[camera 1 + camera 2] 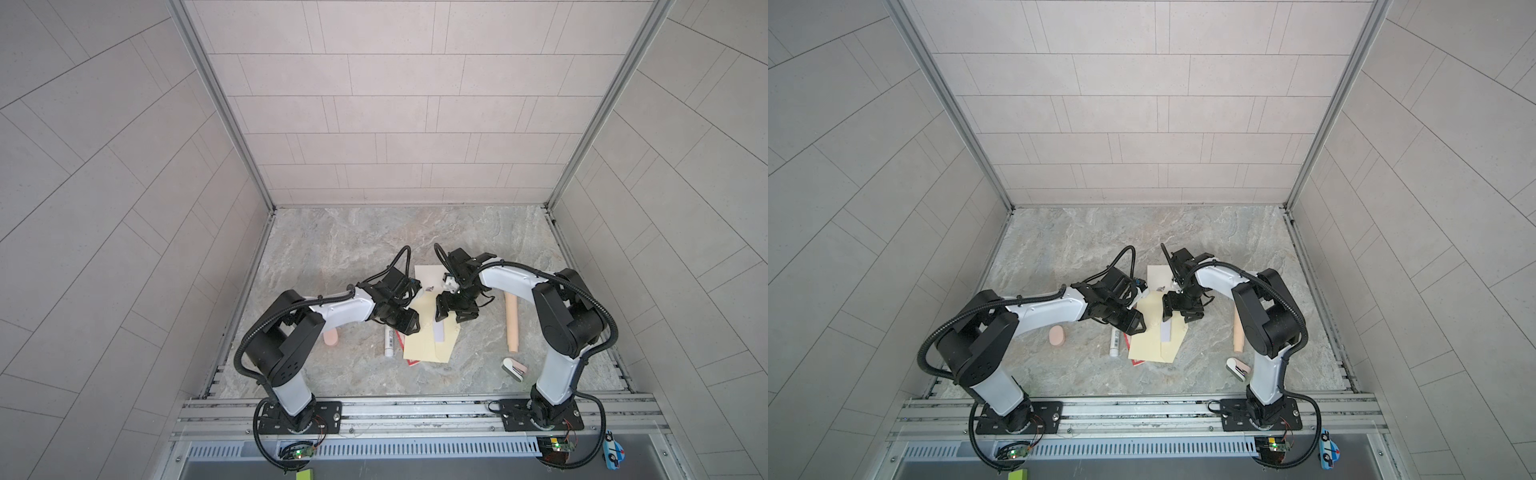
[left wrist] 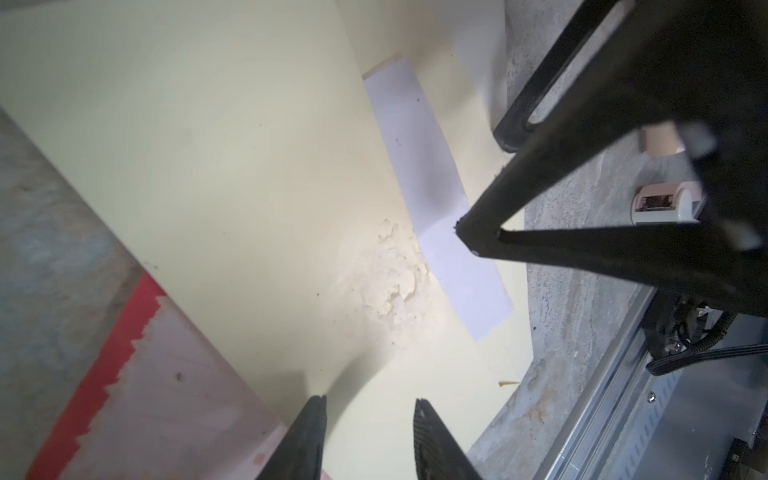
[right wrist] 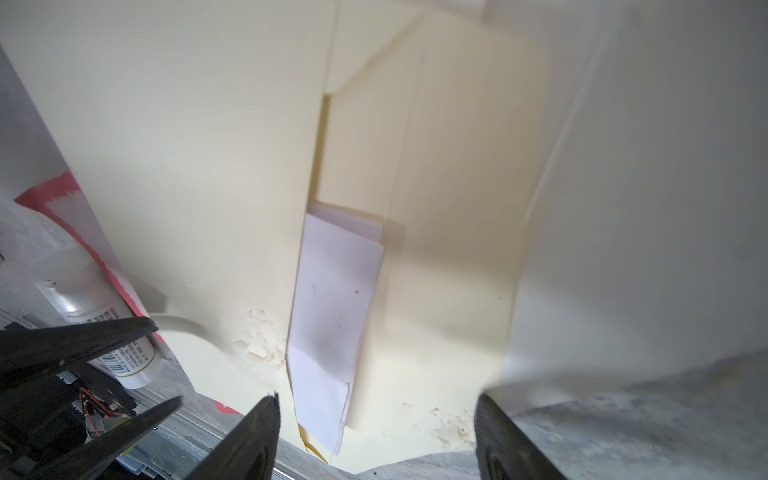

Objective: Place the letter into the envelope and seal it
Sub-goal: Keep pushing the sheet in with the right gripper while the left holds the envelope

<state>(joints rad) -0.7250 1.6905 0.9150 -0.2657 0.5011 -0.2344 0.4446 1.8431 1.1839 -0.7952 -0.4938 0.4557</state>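
Both arms rise from bases on the near aluminium rail (image 1: pixel 415 409), bend at raised black elbows and reach inward with white forearms. The left arm (image 1: pixel 332 309) and right arm (image 1: pixel 511 278) meet over the table's middle, wrists turned downward. Just beyond the rail, a white tube with a barcode label (image 1: pixel 390 340) and a red-bordered sheet (image 1: pixel 411 362) lie on the grey, veined stone-look tabletop (image 1: pixel 353 249). The sheet is partly covered by the large pale yellow envelope (image 1: pixel 419 345), smooth except for two blistered patches (image 2: pixel 395 266). The left gripper (image 2: pixel 370 399) hangs over a curled edge of this envelope, its ribbed black fingers parted and grasping nothing. The letter (image 2: pixel 419 137), a narrow white, faintly lilac sheet with one cross crease, lies on the yellow envelope, partly tucked under a fold of it. The right gripper (image 3: pixel 376 399) stands above the letter with fingers spread wide and nothing clamped. In the left wrist view one fingertip (image 2: pixel 469 232) appears to meet the letter's edge near the crease. A long beige cylindrical rod (image 1: pixel 512 324) lies to the right. Farthest, an off-white cream paper with a small dark mark (image 1: pixel 428 287) lies flat against the yellow envelope's far edge, apart from the letter.
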